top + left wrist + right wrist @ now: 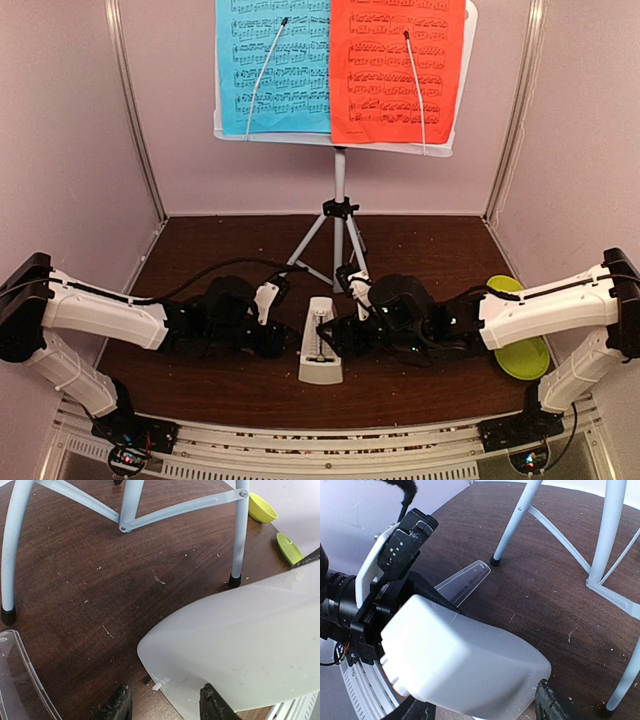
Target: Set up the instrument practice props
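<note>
Fingers (117, 706) flanking metronome (320, 348); tripod (340, 235) close behind.

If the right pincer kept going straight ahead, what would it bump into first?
The white metronome: it sits right between the right pincer's fingers. Behind it, probably the left arm, though depth is unclear.

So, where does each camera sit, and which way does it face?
Top external: above and behind the left arm and right arm, facing the music stand; both show.
Left wrist: on the left arm, looking down at tripod legs and metronome; own fingertips show.
Right wrist: on the right arm, facing the metronome and clear cover; own fingertips show.
All three share the metronome and tripod legs.
</note>
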